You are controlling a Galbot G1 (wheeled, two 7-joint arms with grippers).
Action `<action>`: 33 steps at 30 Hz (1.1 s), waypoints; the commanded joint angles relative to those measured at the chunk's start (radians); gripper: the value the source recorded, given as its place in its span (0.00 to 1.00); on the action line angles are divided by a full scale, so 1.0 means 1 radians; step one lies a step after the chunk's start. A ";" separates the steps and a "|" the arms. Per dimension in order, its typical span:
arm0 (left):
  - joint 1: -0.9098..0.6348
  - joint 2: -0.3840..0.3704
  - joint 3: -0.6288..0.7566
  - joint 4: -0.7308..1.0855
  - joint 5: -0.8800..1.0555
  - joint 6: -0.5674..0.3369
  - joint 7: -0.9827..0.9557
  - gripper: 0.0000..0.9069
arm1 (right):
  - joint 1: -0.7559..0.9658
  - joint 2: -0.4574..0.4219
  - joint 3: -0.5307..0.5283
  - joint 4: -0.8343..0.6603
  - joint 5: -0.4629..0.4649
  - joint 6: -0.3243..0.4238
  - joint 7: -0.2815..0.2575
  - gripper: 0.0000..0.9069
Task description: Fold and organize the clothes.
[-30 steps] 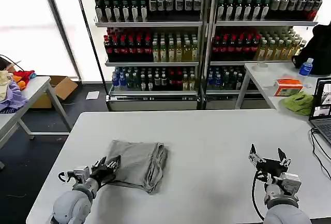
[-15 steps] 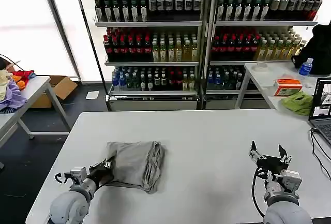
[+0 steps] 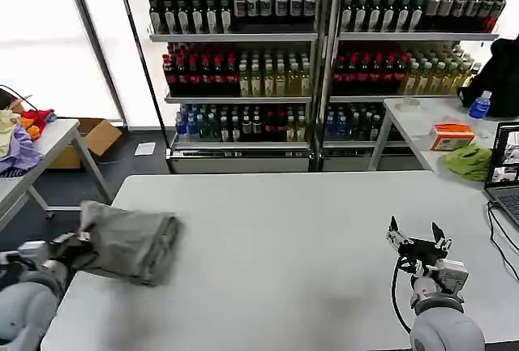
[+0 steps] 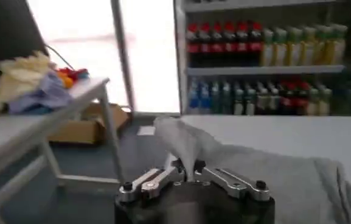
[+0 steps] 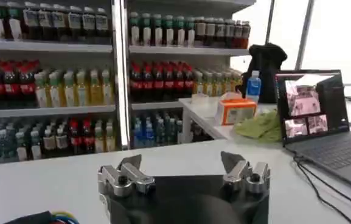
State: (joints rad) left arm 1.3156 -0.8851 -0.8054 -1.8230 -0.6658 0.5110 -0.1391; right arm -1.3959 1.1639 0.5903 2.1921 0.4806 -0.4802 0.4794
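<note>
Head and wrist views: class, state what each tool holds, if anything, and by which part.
The left tool pinches the folded grey T-shirt by a bunched edge of fabric. The right tool is open, holding nothing.

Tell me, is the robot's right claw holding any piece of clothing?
No, the right gripper is open with nothing between its fingers above the white table, while the left gripper pinches the folded grey T-shirt.

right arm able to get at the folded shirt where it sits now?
Probably not. The folded grey T-shirt is at the table's far left edge, held in the left gripper, while the right gripper hovers open near the right edge. Nothing lies between them.
</note>
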 commanded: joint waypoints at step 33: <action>-0.268 -0.311 0.741 -0.197 -0.027 0.066 -0.186 0.00 | -0.128 0.112 0.032 0.054 -0.150 -0.017 -0.002 1.00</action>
State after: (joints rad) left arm 1.1332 -1.1176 -0.2111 -2.0878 -0.6931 0.5721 -0.3072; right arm -1.5109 1.2514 0.6319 2.2412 0.3712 -0.4888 0.4731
